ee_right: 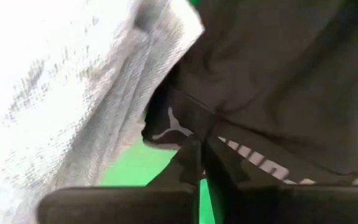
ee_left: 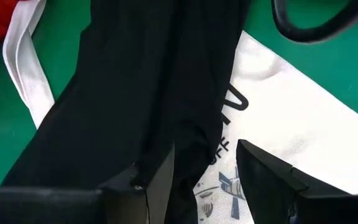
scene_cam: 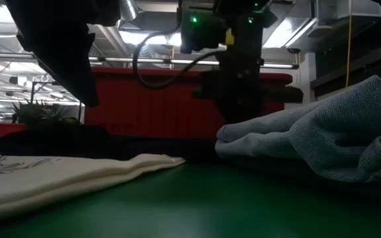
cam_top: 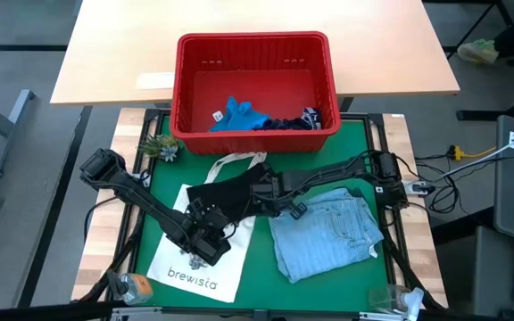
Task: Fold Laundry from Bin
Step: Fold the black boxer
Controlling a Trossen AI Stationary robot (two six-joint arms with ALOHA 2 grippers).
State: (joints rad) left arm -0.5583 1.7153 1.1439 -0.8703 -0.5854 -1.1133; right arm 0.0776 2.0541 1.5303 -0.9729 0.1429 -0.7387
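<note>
High view, from the tote bag (cam_top: 205,260): the left gripper (cam_top: 205,242) sits above it, fingers spread over the black garment (cam_top: 226,196). Right of the bag, the right gripper (cam_top: 286,207) is clenched; only its wrist view shows garment hem pinched. Denim (cam_top: 327,234) lies rightmost; bin (cam_top: 253,46) beyond holds blue laundry (cam_top: 237,116).
</note>
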